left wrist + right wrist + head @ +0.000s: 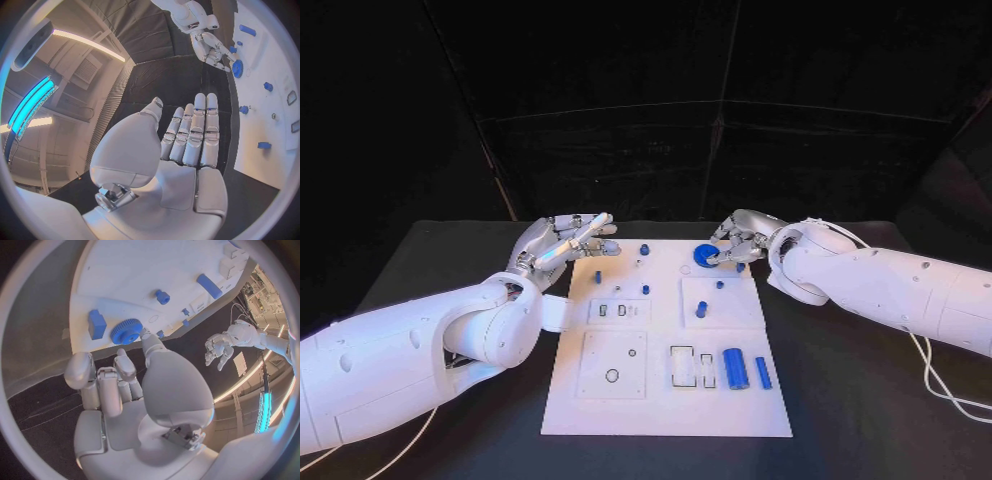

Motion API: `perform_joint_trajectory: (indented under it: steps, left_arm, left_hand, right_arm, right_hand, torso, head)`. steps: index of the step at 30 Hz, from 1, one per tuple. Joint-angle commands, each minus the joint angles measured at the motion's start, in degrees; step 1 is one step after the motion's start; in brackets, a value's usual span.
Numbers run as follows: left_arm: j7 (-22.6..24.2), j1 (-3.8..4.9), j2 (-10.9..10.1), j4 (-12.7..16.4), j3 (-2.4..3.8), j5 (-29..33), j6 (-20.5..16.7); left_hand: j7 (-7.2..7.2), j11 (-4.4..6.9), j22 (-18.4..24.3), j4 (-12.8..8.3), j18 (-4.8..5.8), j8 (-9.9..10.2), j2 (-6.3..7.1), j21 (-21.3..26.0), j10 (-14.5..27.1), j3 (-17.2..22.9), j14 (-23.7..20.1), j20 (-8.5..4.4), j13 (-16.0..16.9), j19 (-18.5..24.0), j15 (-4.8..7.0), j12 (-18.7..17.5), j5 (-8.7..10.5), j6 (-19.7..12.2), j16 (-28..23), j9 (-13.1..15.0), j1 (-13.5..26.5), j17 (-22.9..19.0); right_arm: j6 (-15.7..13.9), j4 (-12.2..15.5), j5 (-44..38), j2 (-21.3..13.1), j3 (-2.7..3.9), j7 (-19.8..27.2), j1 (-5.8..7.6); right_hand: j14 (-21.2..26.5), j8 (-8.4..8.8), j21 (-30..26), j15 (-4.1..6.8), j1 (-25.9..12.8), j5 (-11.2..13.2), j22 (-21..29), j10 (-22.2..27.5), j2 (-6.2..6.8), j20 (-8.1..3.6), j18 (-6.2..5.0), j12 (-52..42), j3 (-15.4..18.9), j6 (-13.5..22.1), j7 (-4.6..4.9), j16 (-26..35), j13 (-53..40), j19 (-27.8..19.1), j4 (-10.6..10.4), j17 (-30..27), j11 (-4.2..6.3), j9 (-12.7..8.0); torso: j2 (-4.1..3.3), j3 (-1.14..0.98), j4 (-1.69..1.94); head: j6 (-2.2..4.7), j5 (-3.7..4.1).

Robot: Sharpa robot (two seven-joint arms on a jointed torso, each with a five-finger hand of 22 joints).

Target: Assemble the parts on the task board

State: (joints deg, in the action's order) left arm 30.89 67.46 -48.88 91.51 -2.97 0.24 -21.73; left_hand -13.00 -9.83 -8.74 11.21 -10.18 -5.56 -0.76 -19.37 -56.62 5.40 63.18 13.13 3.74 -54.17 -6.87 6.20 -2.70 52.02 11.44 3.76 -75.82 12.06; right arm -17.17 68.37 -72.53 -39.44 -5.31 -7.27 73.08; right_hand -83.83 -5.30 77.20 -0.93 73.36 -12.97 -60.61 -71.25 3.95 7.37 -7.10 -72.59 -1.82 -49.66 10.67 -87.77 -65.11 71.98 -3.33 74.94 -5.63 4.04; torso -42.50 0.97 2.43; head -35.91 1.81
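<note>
Reaching in from the right of the frame, the right hand (740, 243) sits at the task board's (668, 410) upper right corner, fingertips (145, 335) touching the blue gear (704, 255) that lies there; whether it truly grips the gear, I cannot tell. Over on the left, the left hand (567, 243) hovers beside the board's upper left edge, fingers (194, 132) straight, close together and holding nothing. Two blue cylinders (747, 370) lie side by side at lower right on the board, on the black bench (862, 400).
</note>
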Motion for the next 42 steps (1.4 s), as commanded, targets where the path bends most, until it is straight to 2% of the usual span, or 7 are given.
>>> perform_joint_trajectory:
  steps: [1,9,14,28,37,42]
  left_arm:
    - [0.11,0.06,0.12,-0.05,0.05,-0.53,0.92]
    - [0.1,0.05,0.16,-0.11,0.04,-0.53,0.92]
    - [-0.02,0.05,0.16,-0.15,0.04,-0.53,0.93]
    - [-0.17,0.05,0.2,-0.32,0.04,-0.53,0.93]
    - [-0.32,0.05,0.2,-0.36,0.04,-0.53,0.96]
    - [-0.37,0.05,0.19,-0.35,0.04,-0.53,0.96]
  left_hand:
    - [-0.04,-0.32,0.04,-0.46,-0.18,0.28,-0.23,-0.17,0.13,-0.01,0.03,0.01,-0.09,-0.25,-0.19,-0.27,-0.2,0.11,-0.34,-0.04,-0.4,0.07]
    - [-0.04,-0.32,0.04,-0.46,-0.18,0.28,-0.23,-0.17,0.13,-0.01,0.03,0.01,-0.09,-0.25,-0.19,-0.27,-0.2,0.11,-0.34,-0.04,-0.4,0.07]
    - [-0.04,-0.32,0.04,-0.46,-0.18,0.28,-0.23,-0.17,0.13,-0.01,0.03,0.01,-0.09,-0.25,-0.19,-0.27,-0.2,0.11,-0.34,-0.04,-0.4,0.07]
    - [-0.03,-0.32,0.05,-0.52,-0.19,0.32,-0.28,-0.16,0.18,0.0,0.03,0.01,-0.09,-0.24,-0.19,-0.35,-0.2,0.1,-0.37,-0.04,-0.45,0.11]
    - [-0.03,-0.32,0.05,-0.52,-0.19,0.32,-0.28,-0.16,0.18,0.0,0.03,0.01,-0.09,-0.24,-0.19,-0.35,-0.2,0.1,-0.37,-0.04,-0.45,0.11]
    - [-0.02,-0.32,0.05,-0.57,-0.19,0.37,-0.31,-0.15,0.22,0.0,0.04,0.01,-0.09,-0.23,-0.18,-0.41,-0.2,0.09,-0.4,-0.04,-0.5,0.14]
  right_arm:
    - [1.97,-0.51,0.04,0.43,0.06,-0.69,0.14]
    - [2.8,-1.56,-0.04,1.44,0.06,-0.86,0.13]
    - [3.61,-2.08,-0.34,1.94,0.05,-0.93,0.13]
    - [4.46,-3.22,-4.61,3.21,0.04,-1.72,0.11]
    - [2.59,-2.9,-7.96,3.67,0.04,-3.06,0.08]
    - [-0.08,-2.35,-8.4,3.7,0.03,-3.36,0.07]
  right_hand:
    - [-5.11,-0.43,0.39,-0.39,0.03,-0.04,-0.15,-0.48,-0.6,0.1,1.16,-0.49,0.24,0.39,-0.02,-0.36,-0.42,0.36,-0.16,10.01,-0.08,0.01]
    - [-5.19,-0.76,0.64,-0.41,0.48,-0.12,-0.56,-1.06,-1.12,0.15,1.22,-1.34,0.47,0.07,-0.07,-0.55,-1.54,0.57,-0.49,10.46,-0.05,0.08]
    - [-5.34,-1.48,1.2,-0.24,2.4,-1.27,-1.55,-2.02,-1.88,0.05,1.39,-2.54,0.2,-0.92,-0.34,-0.85,-3.2,1.13,0.02,11.19,0.2,0.2]
    - [-5.48,-2.38,2.15,0.06,6.46,0.34,-3.17,-4.13,-3.55,-0.23,1.7,-4.55,-2.02,-2.79,-0.66,-1.16,-6.26,2.02,2.1,11.96,0.57,0.16]
    - [-5.53,-3.14,2.59,0.28,5.43,0.46,-3.99,-5.41,-3.3,-0.38,1.85,-5.62,-2.28,-4.73,-1.1,-1.24,-7.8,2.52,1.7,12.16,0.88,0.29]
    - [-5.59,-4.19,3.04,0.96,5.23,-1.48,-4.83,-7.22,-3.62,-0.93,1.99,-7.08,-3.32,-7.36,-2.05,-1.35,-9.94,3.1,1.54,12.45,1.72,0.58]
  torso:
    - [0.0,0.1,-0.01]
    - [0.03,0.1,-0.06]
    - [0.0,0.08,-0.05]
    - [0.0,0.03,-0.09]
    - [0.0,0.03,-0.06]
    - [0.01,0.04,-0.01]
  head:
    - [-0.14,-0.11]
    - [-0.23,0.0]
    - [-0.34,0.0]
    - [-0.47,0.12]
    - [-0.57,0.15]
    - [-0.56,0.12]
